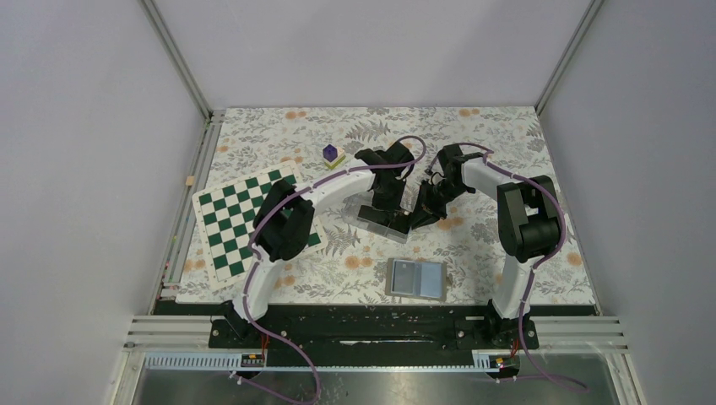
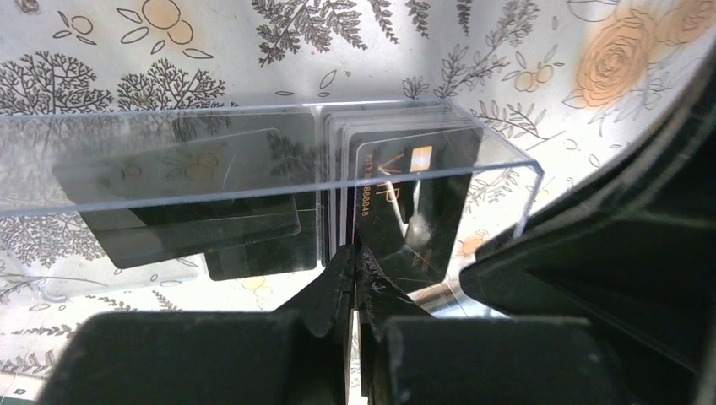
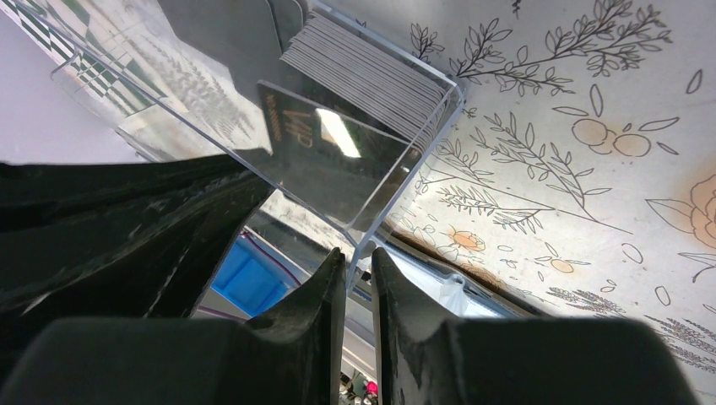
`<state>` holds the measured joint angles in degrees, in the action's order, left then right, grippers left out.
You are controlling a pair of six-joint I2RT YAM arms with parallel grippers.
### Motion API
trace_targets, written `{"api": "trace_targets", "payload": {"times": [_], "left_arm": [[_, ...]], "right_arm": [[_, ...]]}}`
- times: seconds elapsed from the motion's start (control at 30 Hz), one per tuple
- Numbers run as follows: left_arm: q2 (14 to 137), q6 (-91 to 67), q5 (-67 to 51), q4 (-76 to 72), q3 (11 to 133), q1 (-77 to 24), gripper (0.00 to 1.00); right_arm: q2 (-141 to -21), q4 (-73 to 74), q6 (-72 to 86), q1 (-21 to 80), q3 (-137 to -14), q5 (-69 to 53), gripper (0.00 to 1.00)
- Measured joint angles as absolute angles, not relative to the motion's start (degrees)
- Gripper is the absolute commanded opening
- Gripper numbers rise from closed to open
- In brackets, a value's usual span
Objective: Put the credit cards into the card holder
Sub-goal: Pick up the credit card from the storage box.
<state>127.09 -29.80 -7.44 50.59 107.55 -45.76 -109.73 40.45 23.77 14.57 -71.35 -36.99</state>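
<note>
As it lies open on the table [image 1: 355,263], the holder [image 1: 416,279] sits well in front of both sets of fingers, on the near side. Left fingers [image 2: 355,260] are closed, tips meeting at the lower edge of the cards [image 2: 405,202]; a pinched card cannot be confirmed. Right fingers [image 3: 359,260] clamp the wall of the clear box [image 3: 371,160], in which the cards stand.

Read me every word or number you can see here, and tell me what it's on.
"VIP": gold letters on the front black card in the clear box.
"888848": end of a number along that card's edge; its first characters are too blurred to read.
Nothing else is legible.
</note>
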Motion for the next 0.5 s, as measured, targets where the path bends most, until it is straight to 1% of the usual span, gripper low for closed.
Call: {"api": "trace_targets", "payload": {"times": [0.27,0.43,0.5], "left_arm": [[125.2,-29.8,-7.5,50.7,107.5,-46.2,0.03],[125.1,-29.9,-7.9,50.5,107.5,-46.2,0.08],[124.7,-30.0,-8.4,50.0,107.2,-46.2,0.09]], "right_arm": [[-109.8,40.4,23.8,14.6,-71.4,-37.0,0.22],[-109.8,40.4,23.8,14.6,-71.4,-37.0,0.22],[-109.8,40.4,23.8,14.6,-71.4,-37.0,0.22]]}}
